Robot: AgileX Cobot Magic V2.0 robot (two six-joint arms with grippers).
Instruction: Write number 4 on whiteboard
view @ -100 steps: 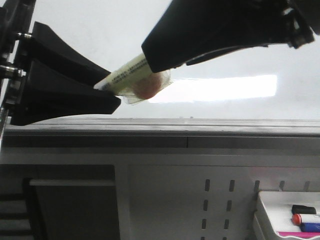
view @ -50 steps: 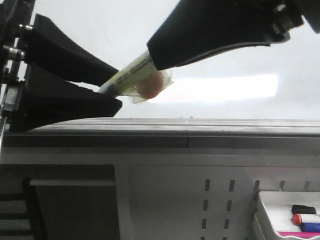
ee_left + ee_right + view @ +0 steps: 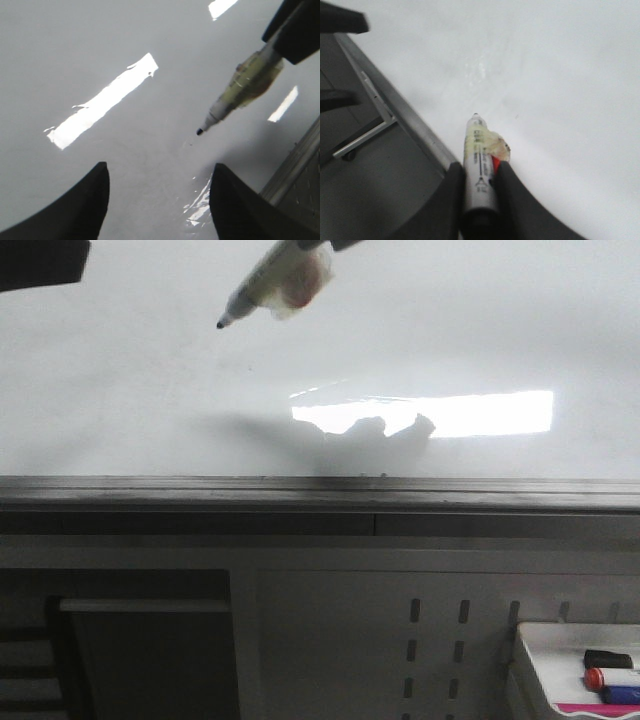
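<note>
Two hands work over the whiteboard (image 3: 140,390), a glossy white board with a grey rail along its near edge and a bright rectangular glare. The right hand (image 3: 477,172) pinches a marker (image 3: 479,165) between its dark fingers (image 3: 447,200), the barrel wrapped in a scrap of clear tape with a red patch. In the front view the marker (image 3: 268,285) slants down to the left, its uncapped black tip (image 3: 220,325) hanging near the board; whether it touches cannot be told. No stroke of the number 4 shows on the board in any view. The left hand (image 3: 157,205) hovers over the board with its two fingers (image 3: 80,210) spread wide apart and nothing between them, the marker tip just beyond. Below the rail, at the lower right, a small white tray (image 3: 540,635) holds spare markers (image 3: 612,677).
</note>
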